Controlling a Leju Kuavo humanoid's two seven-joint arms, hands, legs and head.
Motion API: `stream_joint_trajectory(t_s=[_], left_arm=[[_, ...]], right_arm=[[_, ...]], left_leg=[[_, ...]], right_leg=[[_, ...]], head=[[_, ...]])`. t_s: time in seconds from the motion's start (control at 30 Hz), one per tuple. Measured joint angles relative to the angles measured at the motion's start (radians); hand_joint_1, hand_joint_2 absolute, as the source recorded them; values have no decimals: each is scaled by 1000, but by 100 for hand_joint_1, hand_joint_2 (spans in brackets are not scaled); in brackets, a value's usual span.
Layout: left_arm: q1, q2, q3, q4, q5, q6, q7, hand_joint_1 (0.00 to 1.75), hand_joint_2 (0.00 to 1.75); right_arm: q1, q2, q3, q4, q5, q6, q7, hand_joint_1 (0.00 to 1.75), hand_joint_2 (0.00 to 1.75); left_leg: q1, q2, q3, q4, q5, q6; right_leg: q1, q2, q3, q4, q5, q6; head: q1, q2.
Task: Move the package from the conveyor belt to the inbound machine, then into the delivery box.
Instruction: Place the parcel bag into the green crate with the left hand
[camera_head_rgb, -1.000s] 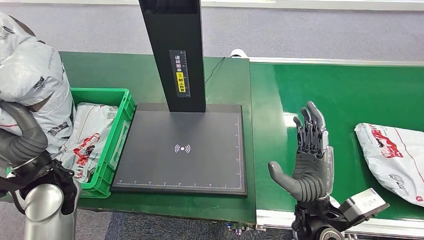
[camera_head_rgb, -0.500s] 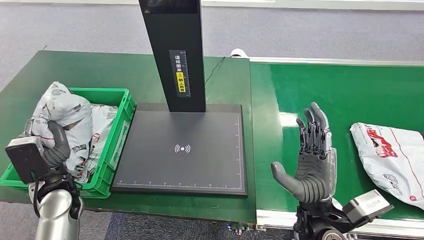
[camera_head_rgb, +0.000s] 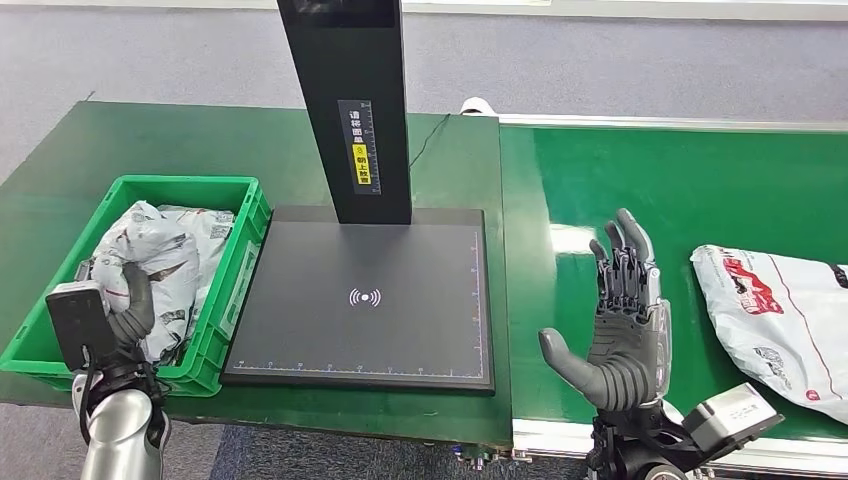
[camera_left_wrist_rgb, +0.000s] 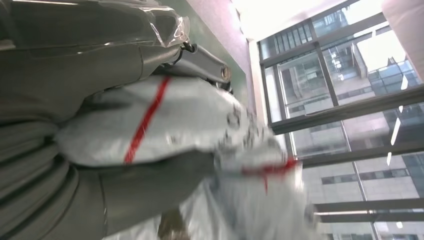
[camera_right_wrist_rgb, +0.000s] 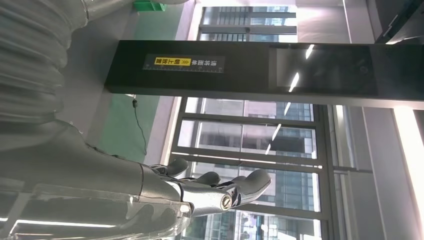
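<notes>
My left hand (camera_head_rgb: 128, 310) has its fingers wrapped round the package (camera_head_rgb: 150, 252), low inside the bin (camera_head_rgb: 238, 262) at left; my right hand (camera_head_rgb: 620, 330) is spread wide, holding nothing. I fear the bag snagging on release, or the next package (camera_head_rgb: 775, 310) riding right past.

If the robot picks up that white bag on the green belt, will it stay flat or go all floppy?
Probably floppy: the package on the conveyor belt looks like a soft, wrinkled plastic mailer. Its glossy skin may be slippery. The one gripped by the left hand is crumpled, so this one would likely sag too.
</notes>
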Motion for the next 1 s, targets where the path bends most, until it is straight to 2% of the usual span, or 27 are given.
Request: stream_joint_trajectory(t_s=[0.23,0.43,0.67,0.83,0.9,1.0], left_arm=[[0,-3,-8,-11,-11,-19,6,0,175],[10,-5,-31,-88,-5,15,-39,0,175],[51,-21,-57,-232,-2,136,-132,0,175],[102,-45,-82,-351,64,242,-273,0,175],[124,-53,-103,-395,106,237,-306,0,175],[154,-55,-161,-432,203,118,-290,0,175]], right_arm=[[2,1,-1,0,2,4,1,0,175],[4,1,-6,-2,6,4,1,0,175],[4,7,-8,-6,11,4,7,0,175],[3,9,-9,-6,14,9,7,0,175],[2,10,-9,-5,13,10,7,0,175],[-1,10,-8,0,9,10,9,0,175]], left_leg=[[0,0,0,0,0,0],[0,0,0,0,0,0],[0,0,0,0,0,0],[0,0,0,0,0,0],[0,0,0,0,0,0],[0,0,0,0,0,0]], right_leg=[[0,0,0,0,0,0],[0,0,0,0,0,0],[0,0,1,0,0,0],[0,0,1,0,0,0],[0,-1,1,0,0,0],[0,-1,1,0,0,0]], head=[[0,0],[0,0],[0,0],[0,0],[0,0],[0,0]])
